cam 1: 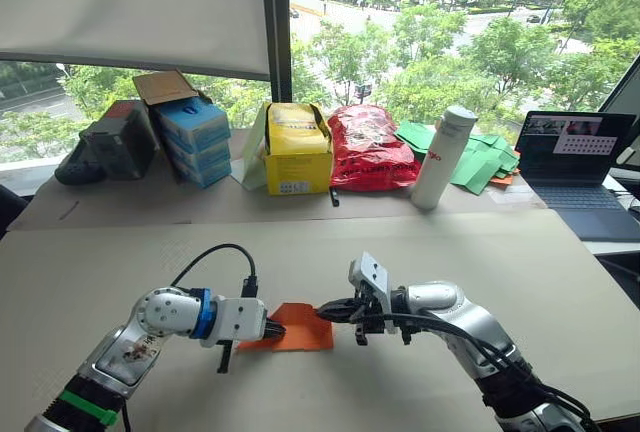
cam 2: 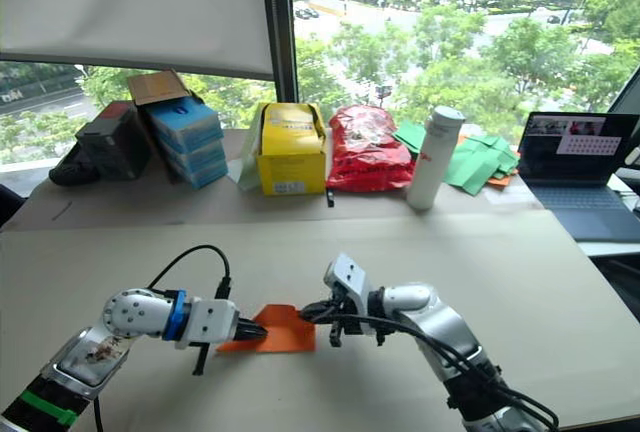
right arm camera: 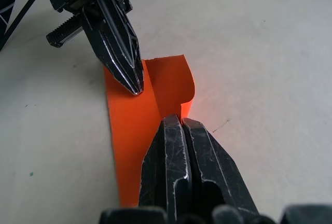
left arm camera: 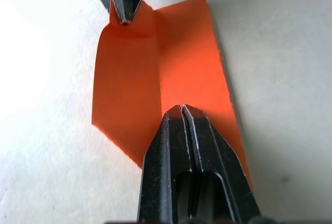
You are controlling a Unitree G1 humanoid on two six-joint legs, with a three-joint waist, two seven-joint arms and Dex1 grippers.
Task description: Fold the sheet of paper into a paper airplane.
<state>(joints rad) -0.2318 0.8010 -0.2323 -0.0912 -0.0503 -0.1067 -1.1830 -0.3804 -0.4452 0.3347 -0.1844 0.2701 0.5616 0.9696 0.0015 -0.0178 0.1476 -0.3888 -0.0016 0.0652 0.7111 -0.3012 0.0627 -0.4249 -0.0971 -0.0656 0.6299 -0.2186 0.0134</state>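
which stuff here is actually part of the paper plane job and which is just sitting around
Part of the job:
- sheet of paper, orange, on the table
- left tool, shut, tips on the paper
- right tool, shut, at the paper's other edge

Just lying about:
- green paper pieces
- white bottle
- yellow box
- red bag
- laptop

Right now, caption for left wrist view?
Both shut grippers press opposite ends of the orange paper.

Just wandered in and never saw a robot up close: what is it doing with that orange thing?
It is folding a sheet of paper lying on the table. The left gripper has its fingers shut, tips on the sheet's left edge. The right gripper, also shut, pinches the opposite edge, where a flap curls up. The paper shows a crease but is no airplane yet.
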